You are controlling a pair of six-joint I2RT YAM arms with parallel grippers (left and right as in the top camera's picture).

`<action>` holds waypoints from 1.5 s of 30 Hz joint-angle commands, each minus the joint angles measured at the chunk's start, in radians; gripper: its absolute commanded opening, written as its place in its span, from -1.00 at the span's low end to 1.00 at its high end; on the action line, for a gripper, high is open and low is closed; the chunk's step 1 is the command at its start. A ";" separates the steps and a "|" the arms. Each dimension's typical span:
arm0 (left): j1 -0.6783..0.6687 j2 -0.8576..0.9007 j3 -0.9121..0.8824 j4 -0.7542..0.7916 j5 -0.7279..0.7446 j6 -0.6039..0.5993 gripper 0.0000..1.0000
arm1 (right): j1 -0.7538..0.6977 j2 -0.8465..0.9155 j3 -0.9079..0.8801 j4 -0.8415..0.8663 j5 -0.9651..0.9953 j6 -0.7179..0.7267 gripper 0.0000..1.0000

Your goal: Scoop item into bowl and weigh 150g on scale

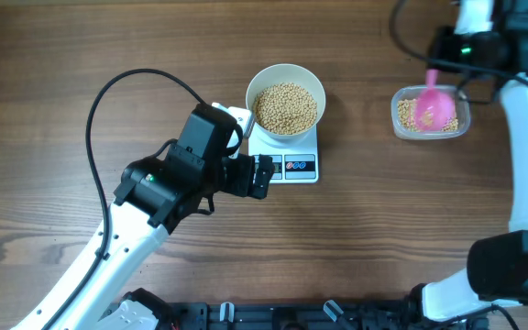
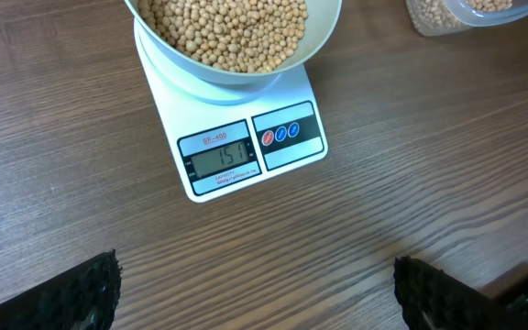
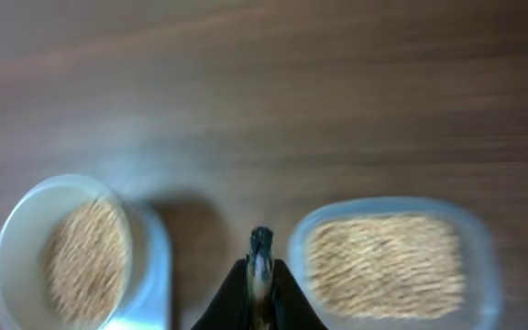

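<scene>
Left pincer (image 1: pixel 262 176) spread wide, scale (image 1: pixel 289 169) just ahead, bowl (image 1: pixel 287 71) of beans (image 1: pixel 286 107) atop

I'm watching straight down from overhead; left wrist is viewing the scale (image 2: pixel 246 151) close, bowl (image 2: pixel 314 46) at 12 o'clock; right wrist is sharing both.
</scene>
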 commanded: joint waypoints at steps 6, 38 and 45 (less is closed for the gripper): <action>-0.005 -0.001 -0.002 0.003 -0.009 0.020 1.00 | -0.050 0.008 0.005 0.119 0.013 0.069 -0.91; -0.005 -0.001 -0.002 0.003 -0.009 0.020 1.00 | -0.064 0.057 0.005 0.246 0.140 0.247 -0.91; -0.005 -0.001 -0.002 0.003 -0.009 0.020 1.00 | -0.064 0.057 0.005 0.249 0.157 0.249 -0.91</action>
